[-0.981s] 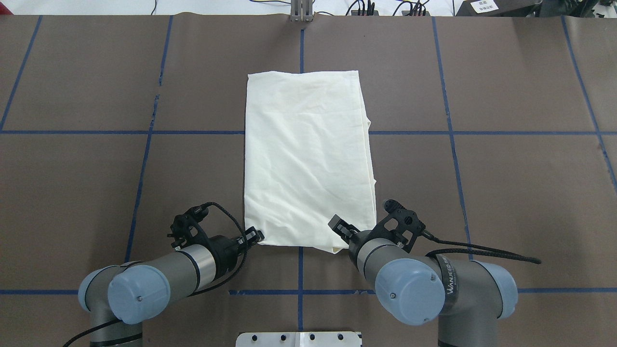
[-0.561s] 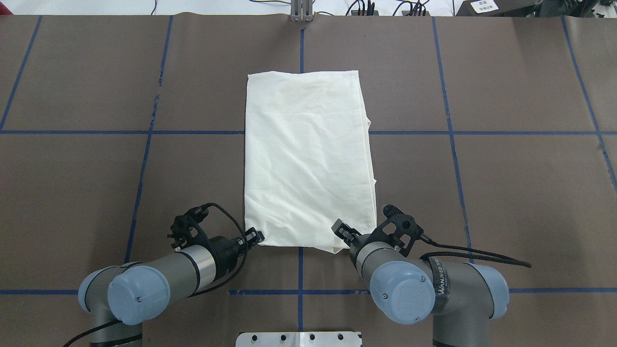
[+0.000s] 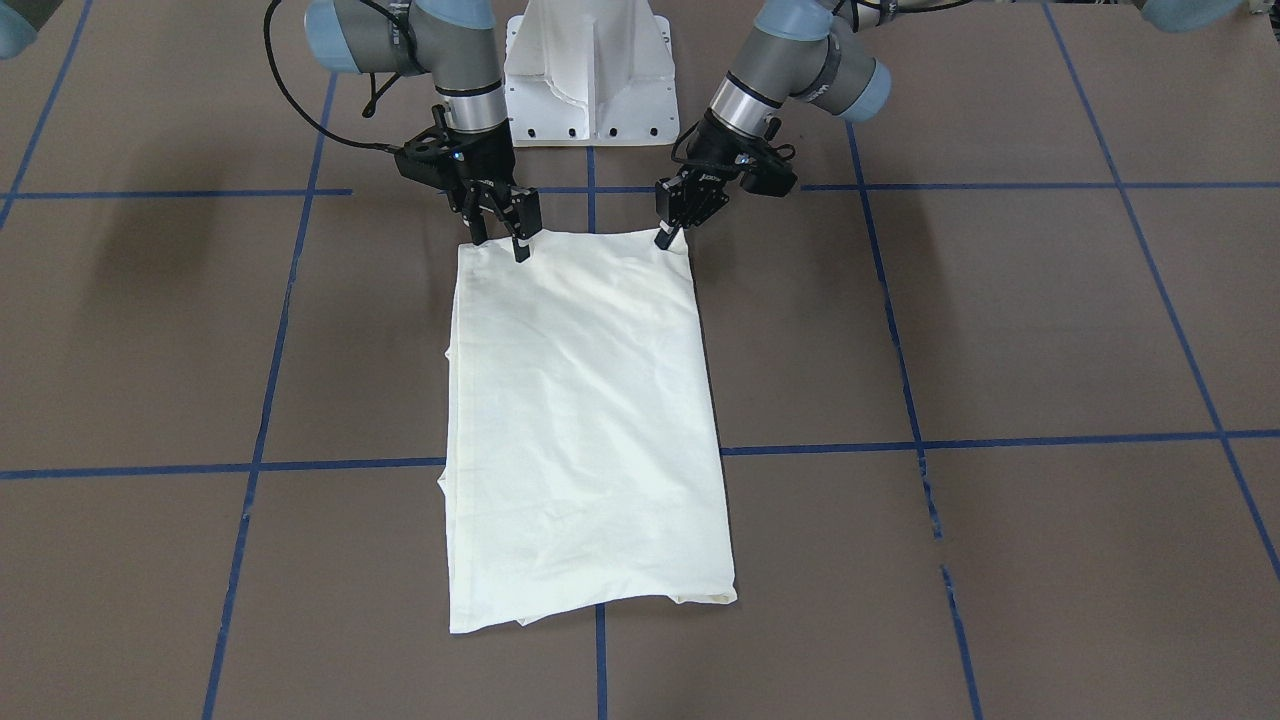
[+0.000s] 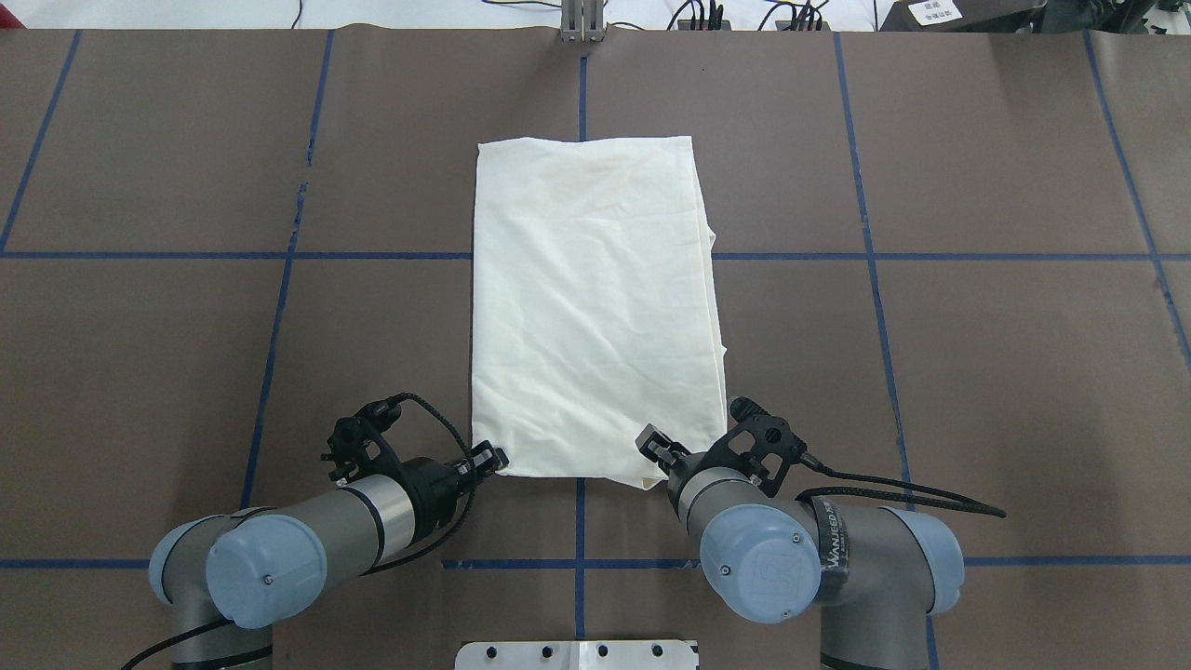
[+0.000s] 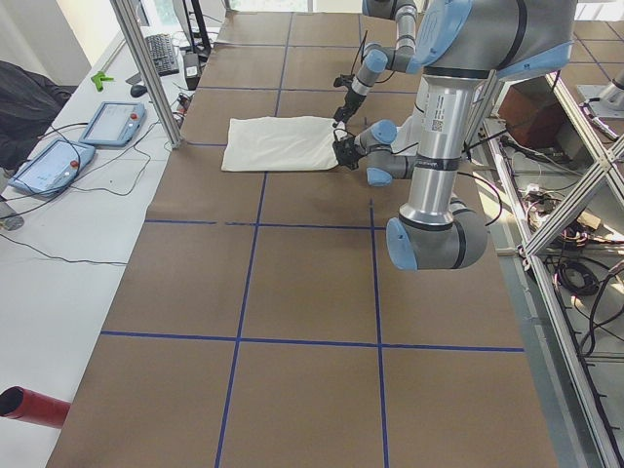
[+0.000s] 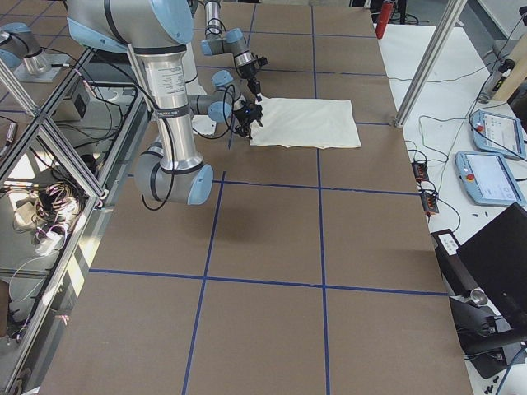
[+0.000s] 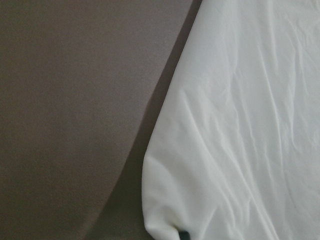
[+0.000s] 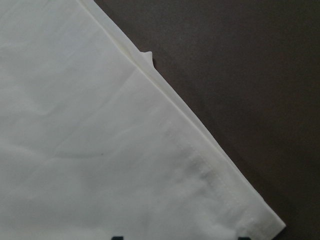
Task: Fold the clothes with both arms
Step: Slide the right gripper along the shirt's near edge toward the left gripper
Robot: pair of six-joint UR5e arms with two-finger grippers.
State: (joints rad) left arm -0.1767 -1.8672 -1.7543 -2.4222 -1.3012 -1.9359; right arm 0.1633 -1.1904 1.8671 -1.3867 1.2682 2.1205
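- As viewed from behind the robot, nearest: white metal pedestal base at the table's near edge, between the two arms.
- Black two-finger left gripper at the near left corner of the cream long-sleeved T-shirt. Jaws drawn close together, pinching that corner. One dark fingertip visible against the bulged cloth in the left wrist view.
- Black two-finger right gripper at the near right corner. Jaws spread wide, gripping nothing. Both fingertips over the top layer, just inside the stitched hem.
- T-shirt folded into a long rectangle, plain side up, flat on the brown paper-covered table marked with blue tape grid lines. Centred, long axis running away from the robot.
- Slight layer offset along the right long edge; light creases across the top.
- Far short edge straight, well short of the table's far edge.
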